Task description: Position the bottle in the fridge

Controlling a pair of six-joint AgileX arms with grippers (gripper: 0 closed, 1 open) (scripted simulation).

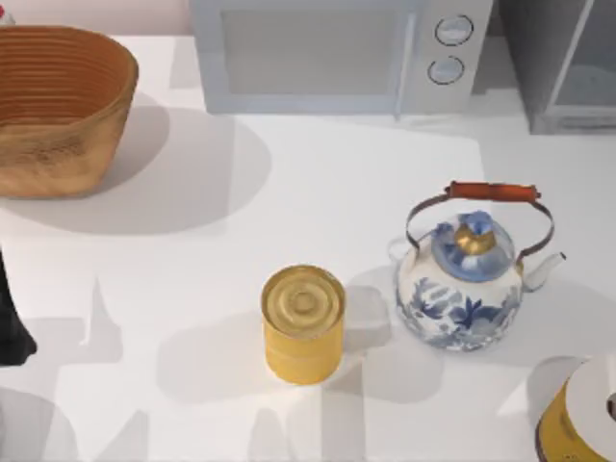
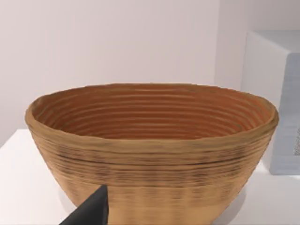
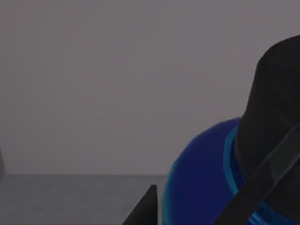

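1. The white tabletop [image 1: 318,192] carries everything; I place things from the yellow can [image 1: 303,323] near its middle.
2. The pale microwave [image 1: 337,53] stands at the back, straight behind the can.
3. The dark grey fridge [image 1: 568,67] is behind the can and to its right, just beside the microwave.
4. The woven basket [image 1: 58,106] sits behind the can and well to its left. It is near the left gripper [image 2: 93,213].
5. The blue-and-white kettle [image 1: 467,284] stands just right of the can, apart from it.
6. A yellow tin [image 1: 582,414] with a white top lies right of the can and nearer the front, beyond the kettle.
7. The bottle [image 3: 201,180], blue and rounded, shows in the right wrist view close to the right gripper [image 3: 143,211], against a plain grey wall. I cannot tell where it lies from the can, or whether it is inside the fridge.
8. My left arm [image 1: 12,327] is parked at the edge, left of the can. For both grippers, I cannot tell whether they are spread or pressed together.
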